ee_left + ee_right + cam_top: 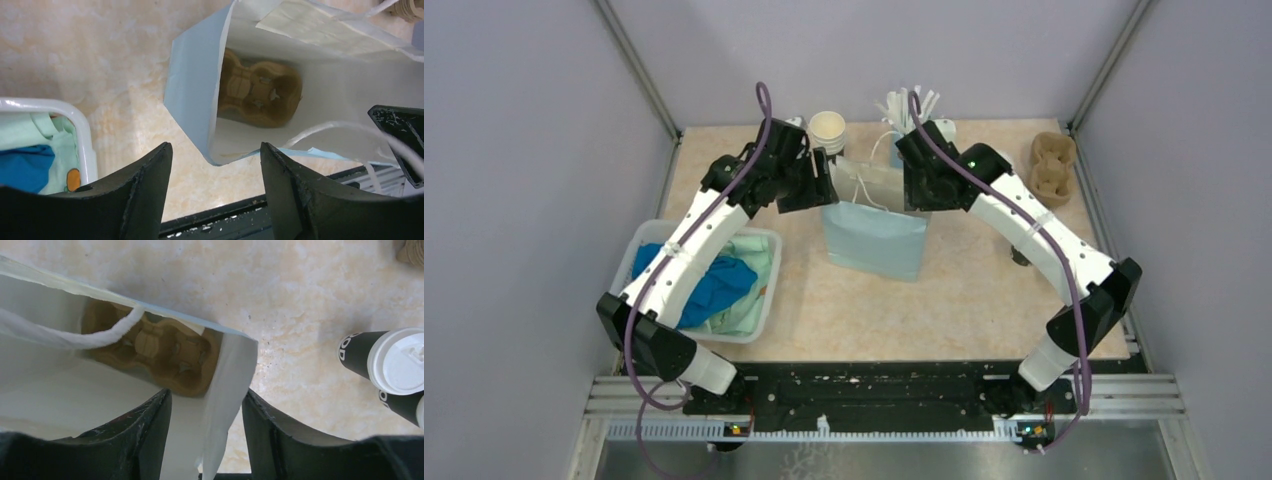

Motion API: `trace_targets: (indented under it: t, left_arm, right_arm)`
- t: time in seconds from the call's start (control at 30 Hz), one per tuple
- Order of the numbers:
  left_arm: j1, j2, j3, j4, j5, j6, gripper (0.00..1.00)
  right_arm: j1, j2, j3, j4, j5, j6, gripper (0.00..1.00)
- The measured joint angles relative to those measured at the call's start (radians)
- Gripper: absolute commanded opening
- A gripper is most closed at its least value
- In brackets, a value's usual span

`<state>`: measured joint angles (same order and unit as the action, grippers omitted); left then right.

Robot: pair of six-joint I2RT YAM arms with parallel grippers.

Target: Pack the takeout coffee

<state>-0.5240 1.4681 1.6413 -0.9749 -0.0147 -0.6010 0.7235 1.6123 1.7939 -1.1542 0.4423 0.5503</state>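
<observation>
I have both arms over the blue paper bag [874, 240], which stands open in the middle of the table [300, 290]. Looking down through either wrist camera, I see a brown cardboard carrier [260, 90] lying at the bottom of the bag, and its cup holes look empty to me. The left gripper [215, 147] hangs above the bag's near corner with its fingers apart and nothing held. The right gripper [207, 392] also has its fingers apart; the bag's side wall runs up between them, but I see a gap on each side, so I don't read it as pinched.

The coffee [395, 362] is not packed yet. It stands on the table just beside the bag on my right, lid on, touching a second lidded cup [407, 407] at the edge of view.

By my reckoning the bag and carrier are ready, and picking up the cups and seating them is all left to do.
</observation>
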Motion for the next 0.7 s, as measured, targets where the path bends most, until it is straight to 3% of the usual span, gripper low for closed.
trace_targets:
  t: [0.2, 0.57, 0.7]
  left_arm:
    - [0.016, 0.068, 0.076, 0.017, 0.045, 0.045, 0.8]
    - [0.05, -0.02, 0.099, 0.018, 0.021, 0.107, 0.86]
    - [0.073, 0.019, 0.12, 0.04, 0.028, 0.12, 0.82]
  right_arm:
    - [-0.004, 0.023, 0.004, 0.024, 0.014, -0.004, 0.54]
    - [-0.054, -0.026, 0.039, 0.025, -0.001, 0.044, 0.65]
    - [-0.059, -0.029, 0.031, 0.04, -0.005, 0.056, 0.59]
